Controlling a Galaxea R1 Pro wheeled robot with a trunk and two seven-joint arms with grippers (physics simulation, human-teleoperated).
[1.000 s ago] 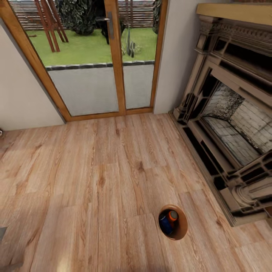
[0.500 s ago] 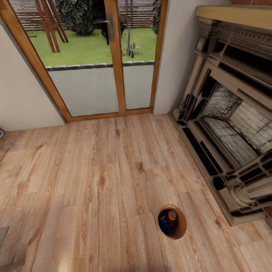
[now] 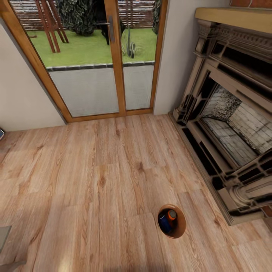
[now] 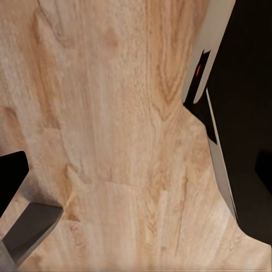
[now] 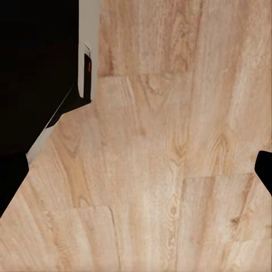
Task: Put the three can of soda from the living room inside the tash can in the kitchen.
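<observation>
The small round tash can (image 3: 182,226) stands on the wood floor in the head view, near the fireplace's front corner, its orange-brown inside facing up. Inside it lie a blue-bodied can of soda (image 3: 164,223) and an orange-bodied can of soda (image 3: 172,215); a third can is not visible. In the left wrist view my left gripper (image 4: 136,181) is open over bare floor, with a dark fingertip (image 4: 10,180) at the picture's edge. My right gripper (image 5: 141,175) is also open over bare floor, both fingertips (image 5: 265,170) showing.
A brick-and-stone fireplace (image 3: 230,124) fills the right side. Wood-framed glass doors (image 3: 98,56) to a garden stand at the back. A grey corner (image 3: 3,236) shows at the lower left. The robot's dark base (image 4: 243,85) sits beside the left gripper.
The whole head picture has shifted slightly, so the camera has moved a little. The bin and the cans in it keep their places on the floor.
</observation>
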